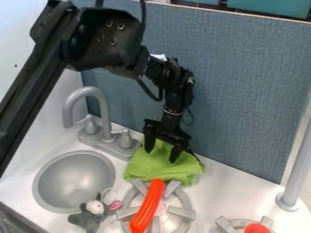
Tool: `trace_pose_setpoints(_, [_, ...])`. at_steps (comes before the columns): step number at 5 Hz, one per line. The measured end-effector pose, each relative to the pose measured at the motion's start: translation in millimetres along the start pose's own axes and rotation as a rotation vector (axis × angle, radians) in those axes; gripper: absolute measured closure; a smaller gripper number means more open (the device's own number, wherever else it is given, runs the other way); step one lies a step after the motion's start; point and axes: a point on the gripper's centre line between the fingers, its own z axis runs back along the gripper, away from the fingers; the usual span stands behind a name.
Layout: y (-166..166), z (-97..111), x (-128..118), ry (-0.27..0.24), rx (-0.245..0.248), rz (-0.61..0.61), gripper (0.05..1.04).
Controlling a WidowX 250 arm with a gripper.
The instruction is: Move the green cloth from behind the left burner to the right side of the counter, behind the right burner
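The claw (pixel 162 155) stands open, fingers spread and pointing down over the crumpled green cloth (pixel 163 172); whether the tips touch it I cannot tell. From the claw, an orange-red stick-like toy (pixel 147 207) lies at six o'clock across a grey burner (pixel 181 212). The grey faucet (pixel 108 136) stands at ten o'clock, the round sink (pixel 72 182) sits at eight, and beside it a plush mouse (pixel 88 219) lies between seven and eight.

One cloth (pixel 159 169), one sink (pixel 74 178), one faucet (pixel 104 109), two handles (pixel 126 140), two burners (pixel 182 211), one plush mouse (pixel 90 220), two red objects (pixel 148 204), one pole (pixel 298 170).
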Motion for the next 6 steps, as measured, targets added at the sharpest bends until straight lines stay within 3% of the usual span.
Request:
trace_pose_setpoints(1, [-4, -4, 10, -0.047, -0.019, -0.001, 0.083])
trace_pose_setpoints(2, [-12, -28, -2, -0.046, -0.051, -0.036, 0.083])
trace_pose_setpoints(3, [-18, -31, -6, -0.094, -0.084, -0.051, 0.083])
trace_pose_setpoints(5, [-59, -12, 16, -0.157, -0.220, -0.112, 0.083])
trace_pose_setpoints(6, [-108, 11, 17, -0.189, -0.290, -0.297, 0.083])
